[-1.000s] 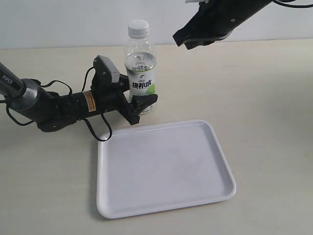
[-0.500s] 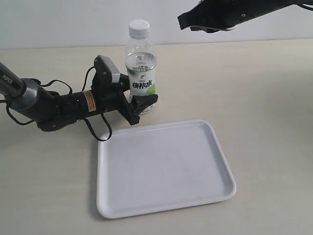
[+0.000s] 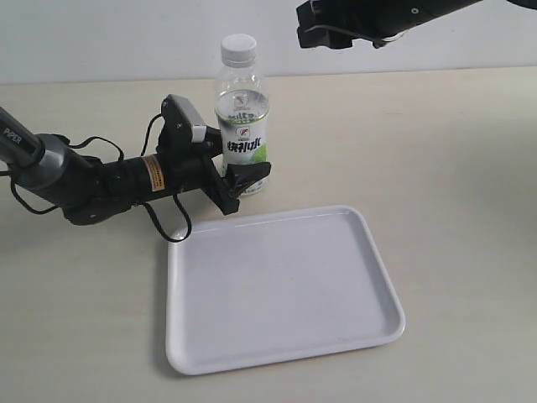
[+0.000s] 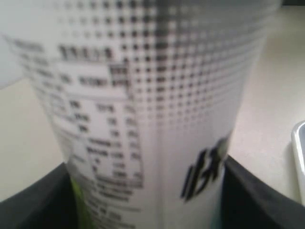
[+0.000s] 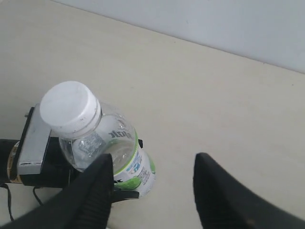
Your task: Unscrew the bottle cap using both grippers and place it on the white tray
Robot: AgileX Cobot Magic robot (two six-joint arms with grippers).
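Clear plastic bottle [image 3: 242,126]; glossy white tray [image 3: 277,285]

Close up, bottle [image 4: 152,109] label print blurred, unreadable; bottle base hidden behind left hand [image 3: 246,178]; right hand [image 3: 309,27] partly cropped overhead.

White letters reading "PiPER" run along the dark upper tube of the left arm [image 3: 75,180]. The bottle [image 3: 242,92] wears a white label [image 3: 243,144] with a row of large dark Chinese characters and a small round emblem above them, too small in the exterior view to read with certainty. In the left wrist view the same label shows blocks of fine print and part of one dark character, all blurred past reading. An orange sticker [image 3: 152,174] on the left arm carries dark print that is likewise too small to make out.
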